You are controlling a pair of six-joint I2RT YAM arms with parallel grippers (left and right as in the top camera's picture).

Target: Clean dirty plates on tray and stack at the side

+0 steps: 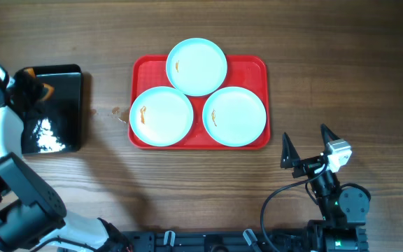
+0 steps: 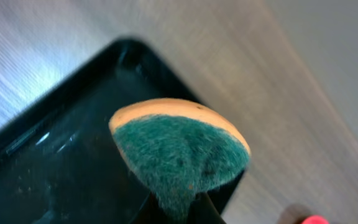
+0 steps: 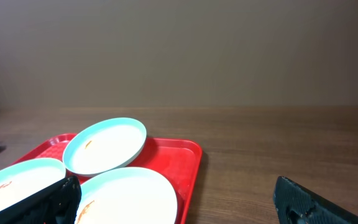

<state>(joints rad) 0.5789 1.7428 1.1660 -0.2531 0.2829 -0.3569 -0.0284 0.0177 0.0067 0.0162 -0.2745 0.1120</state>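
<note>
Three pale turquoise plates lie on the red tray (image 1: 252, 67): one at the back (image 1: 196, 66), one front left (image 1: 161, 115), one front right (image 1: 234, 115). Each bears a small orange-brown smear near its left side. My left gripper (image 1: 32, 85) is over the black tray and shut on a sponge (image 2: 179, 149) with a green scouring face and a yellow body. My right gripper (image 1: 306, 148) is open and empty, right of and nearer than the red tray. In the right wrist view its fingers (image 3: 182, 211) frame the front right plate (image 3: 129, 193) and the tray's rim (image 3: 185, 158).
A glossy black tray (image 1: 51, 112) lies at the left of the wooden table and fills the lower left of the left wrist view (image 2: 48, 168). A few small specks lie on the table (image 1: 115, 110) between the two trays. The red tray's corner shows in the left wrist view (image 2: 316, 219).
</note>
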